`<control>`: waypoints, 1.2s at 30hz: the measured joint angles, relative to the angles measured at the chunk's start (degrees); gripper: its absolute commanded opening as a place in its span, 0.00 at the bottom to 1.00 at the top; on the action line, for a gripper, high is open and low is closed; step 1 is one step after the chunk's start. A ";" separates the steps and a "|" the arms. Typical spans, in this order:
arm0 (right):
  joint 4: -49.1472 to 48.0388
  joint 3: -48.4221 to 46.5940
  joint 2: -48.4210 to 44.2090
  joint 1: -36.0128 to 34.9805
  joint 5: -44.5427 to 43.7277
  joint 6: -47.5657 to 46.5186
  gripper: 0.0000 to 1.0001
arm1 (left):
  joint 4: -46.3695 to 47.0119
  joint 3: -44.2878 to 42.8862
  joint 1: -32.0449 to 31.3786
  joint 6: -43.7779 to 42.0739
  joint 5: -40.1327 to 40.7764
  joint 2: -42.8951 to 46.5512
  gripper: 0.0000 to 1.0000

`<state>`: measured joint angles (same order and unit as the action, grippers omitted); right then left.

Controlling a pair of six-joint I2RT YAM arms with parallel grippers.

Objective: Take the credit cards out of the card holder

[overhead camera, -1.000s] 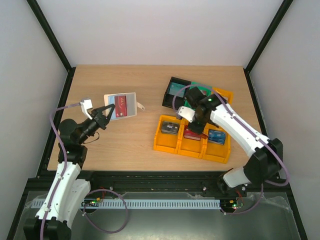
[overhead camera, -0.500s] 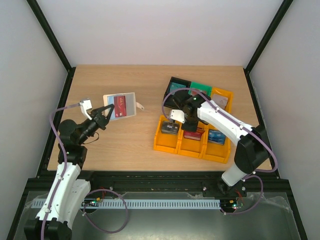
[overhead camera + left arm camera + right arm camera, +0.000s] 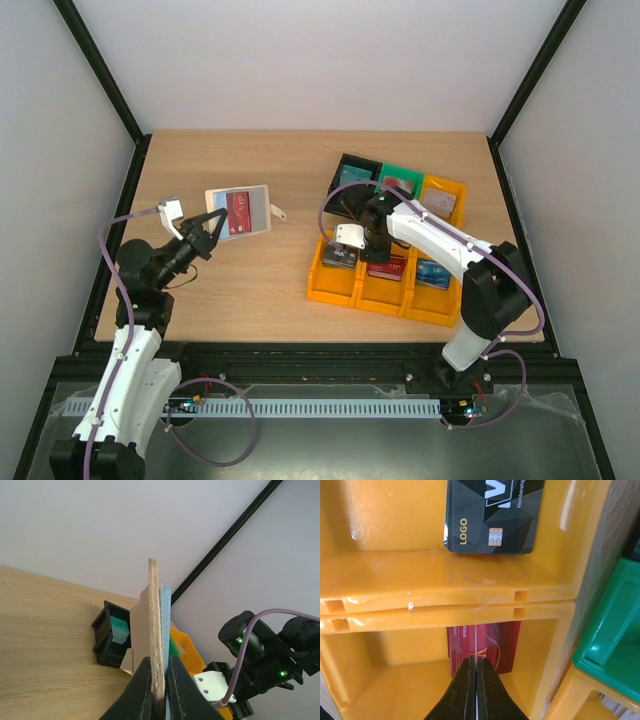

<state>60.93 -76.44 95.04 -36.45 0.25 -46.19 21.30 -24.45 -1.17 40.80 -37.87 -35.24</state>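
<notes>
Left pincer [image 3: 159, 680]: clamped shut on the card holder's [image 3: 264, 212] near edge, probably to steady it, inside face up, for pulling.
Card holder: held above the worktop's [image 3: 260, 280] left side, with the pocketed red card [image 3: 243, 207] showing.
Right pincer [image 3: 476, 667]: shut, seemingly empty, over a yellow bin [image 3: 420, 575] where the binned red card [image 3: 485, 640] lies.

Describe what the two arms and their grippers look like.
Both the left arm and right arm have white links with black joints, and a purple cable loops along each. Each wrist carries a small white camera block. The left gripper and right gripper have slim black fingers. Small green lights glow on the right arm's joints.
</notes>
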 measured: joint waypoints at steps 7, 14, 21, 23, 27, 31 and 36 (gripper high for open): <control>-0.42 1.55 0.00 0.48 0.11 -0.96 0.02 | -0.11 0.00 0.24 -0.24 0.00 0.02 0.02; -1.40 1.95 0.35 1.29 0.39 -1.70 0.02 | -0.28 0.00 0.24 -0.35 0.00 0.02 0.02; -1.57 1.95 0.66 1.51 1.66 -2.36 0.01 | -0.33 0.00 0.50 -0.57 0.02 -0.11 0.02; -1.66 1.95 0.70 1.57 2.08 -2.47 0.02 | -0.33 0.00 0.50 -0.57 0.00 -0.13 0.02; -1.73 1.95 0.81 1.62 2.47 -2.54 0.02 | -0.50 0.00 0.50 -0.61 0.00 -0.15 0.02; -1.75 1.97 0.87 1.75 2.60 -2.71 0.06 | -0.68 0.00 0.50 -0.63 0.00 -0.24 0.02; -2.80 2.99 0.87 2.21 2.25 -2.80 0.11 | -0.68 0.00 0.50 -0.61 0.00 -0.79 0.02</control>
<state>58.13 -73.45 95.92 -34.24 2.50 -48.99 20.62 -24.45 -0.67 40.18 -37.87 -36.03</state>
